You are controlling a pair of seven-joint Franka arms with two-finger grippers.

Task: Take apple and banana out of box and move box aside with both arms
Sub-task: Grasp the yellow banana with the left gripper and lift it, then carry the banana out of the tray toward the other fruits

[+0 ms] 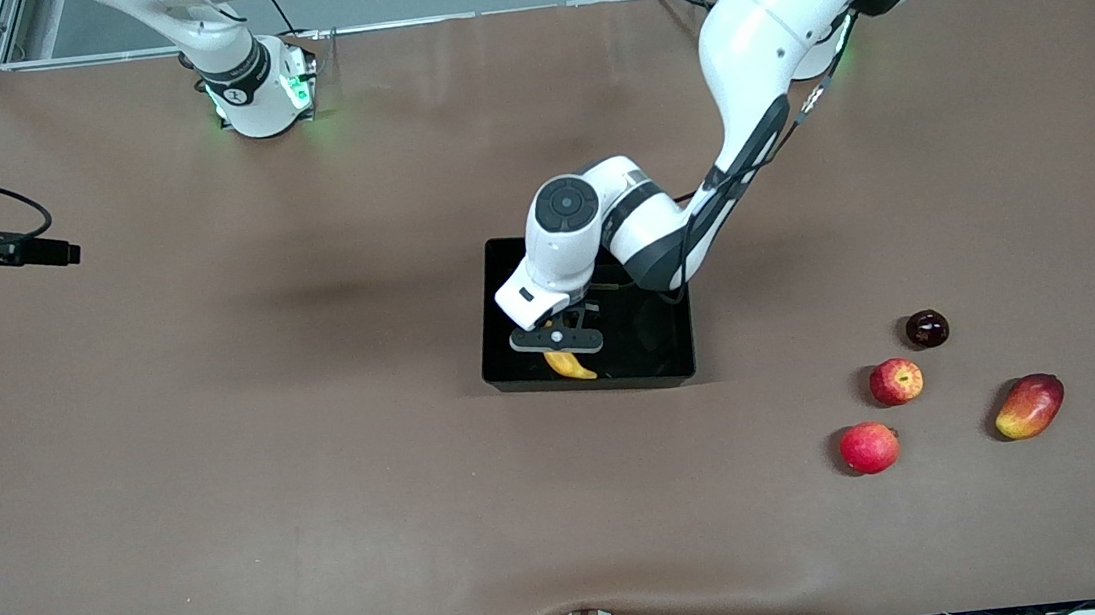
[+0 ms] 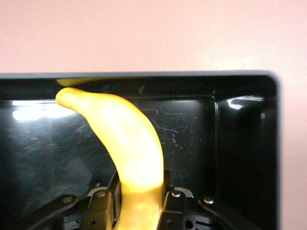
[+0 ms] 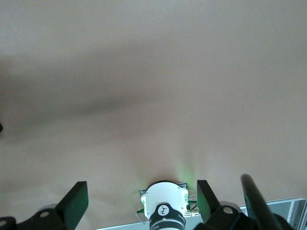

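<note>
Two fruits to pull, and one looks already out: the apple (image 1: 896,381) sits on the desk (image 1: 324,490) toward the left arm's end, well apart from the box (image 1: 512,356), in a loose cluster with a pink-red fruit (image 1: 868,447) nearest the front camera, a mango (image 1: 1029,406) beside it, and a dark round fruit (image 1: 927,328) just past the apple. Next step turns on the banana (image 1: 569,364): it is held off the box floor, over the part nearest the front camera, its visible end close to that wall. The left tool (image 1: 557,338) is rising over the box and clamped narrow across the banana's body (image 2: 129,143), one finger (image 2: 101,211) on each flank. In the left wrist view the long axis runs straight out from between the fingers and curves off, the free tip stopping just short of the box wall (image 2: 144,81). My read: the grip is crosswise near one end, so most of the length hangs ahead of the tool; keep lifting straight up so the tip clears the wall before any sideways travel. Box handling with both arms not yet started. Farthest off, the right tool (image 3: 139,203) is spread wide, holding nothing, over bare desk near its own base (image 1: 261,99); that arm waits.
</note>
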